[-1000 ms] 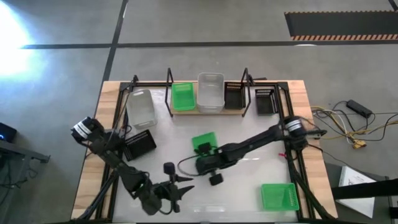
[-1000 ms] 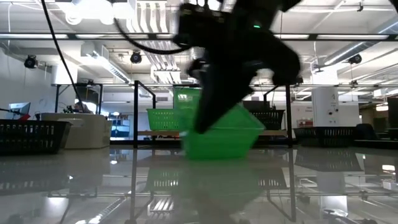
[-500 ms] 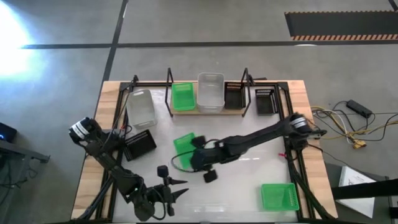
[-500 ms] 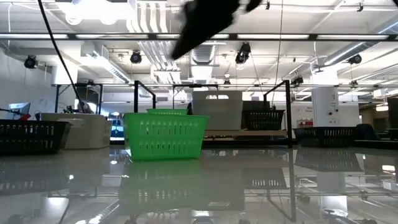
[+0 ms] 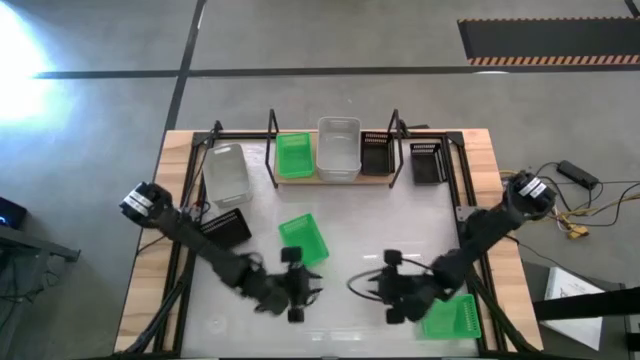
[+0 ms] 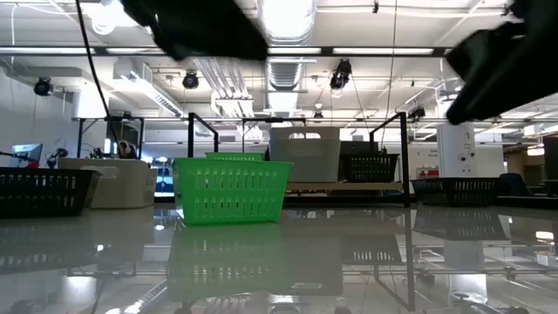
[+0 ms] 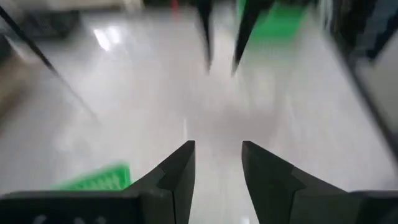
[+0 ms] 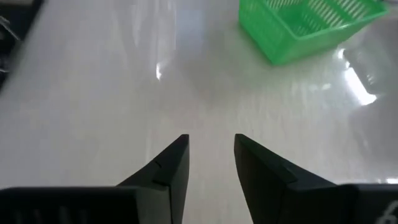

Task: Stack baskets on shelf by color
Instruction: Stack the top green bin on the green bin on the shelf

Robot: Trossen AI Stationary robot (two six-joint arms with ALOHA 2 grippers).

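Note:
The shelf (image 5: 335, 172) stands at the table's far edge and carries a green basket (image 5: 293, 155), a translucent white basket (image 5: 338, 148) and a black basket (image 5: 376, 152). Another green basket (image 5: 303, 240) (image 6: 231, 187) rests on its base at mid-table. My left gripper (image 5: 308, 290) (image 7: 217, 149) is open just near-side of it, holding nothing. My right gripper (image 5: 368, 286) (image 8: 211, 140) is open, near the front edge, facing the left gripper. A third green basket (image 5: 450, 315) lies at the near right corner beside the right arm.
A white basket (image 5: 226, 172) and a black basket (image 5: 225, 232) sit on the table's left side. Another black basket (image 5: 428, 162) sits right of the shelf. Black wire frames (image 5: 465, 215) run along the table's sides. Bare tabletop lies between the two grippers.
My right gripper has let go of the mid-table green basket, which hung tilted and now sits flat on its base a little farther left. That gripper has pulled back toward the near right. My left gripper has moved right along the near edge toward the table's middle.

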